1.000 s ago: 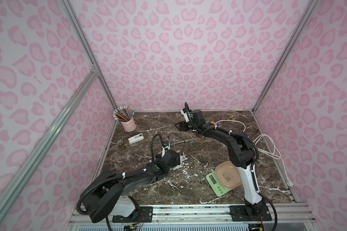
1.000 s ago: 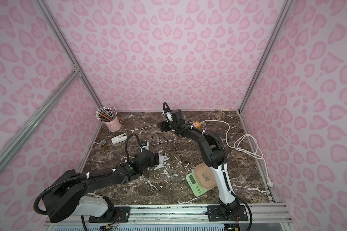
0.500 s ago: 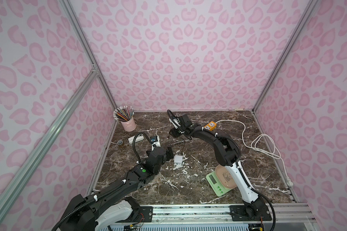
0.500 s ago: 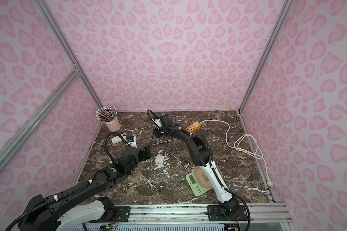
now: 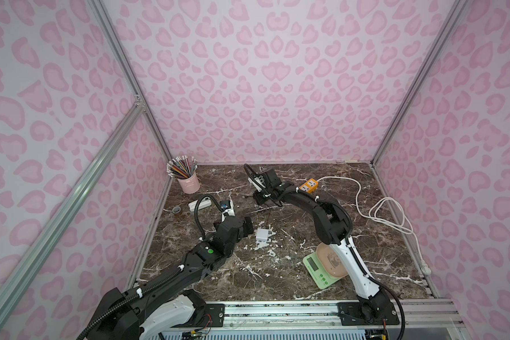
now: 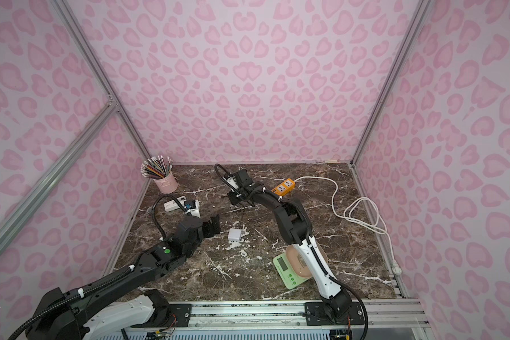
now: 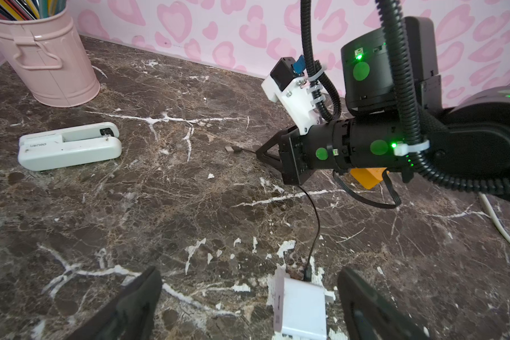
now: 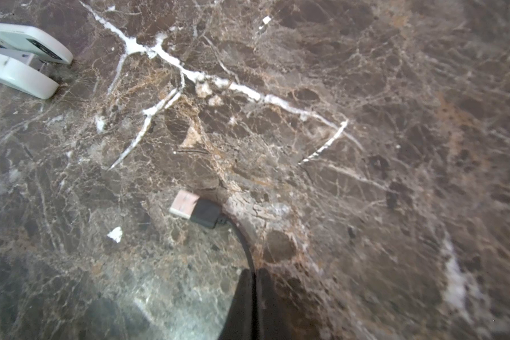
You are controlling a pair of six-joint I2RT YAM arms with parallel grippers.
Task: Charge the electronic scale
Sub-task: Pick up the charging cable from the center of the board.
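In both top views the electronic scale (image 5: 320, 276) sits at the lower right of the marble table (image 5: 380, 235). It is partly hidden behind the right arm and well apart from the other items. The right gripper (image 5: 259, 201) is down at the table's upper middle, near the orange power strip (image 5: 308, 186). The left gripper (image 6: 212, 225) stands just beside the white cube charger (image 6: 236, 234).

Left wrist view: the left gripper's 2 fingers stand wide apart and hold nothing, with the charger between them untouched. The black USB cable (image 7: 314, 215) runs from the right gripper to the charger; whether it is plugged in there I cannot tell. If it is, a pull on the cable could drag the loose charger across the marble.

Right wrist view: the right gripper's fingers (image 8: 240, 300) are pressed together on the cable, a little behind the USB-A plug (image 8: 195, 210), which lies flat on the table. Pinching the thin cord rather than the plug body looks risky. The cord may slip through, or the plug may dangle and twist once lifted and meet its socket skewed. If the right arm swings toward the scale, it could also knock it.
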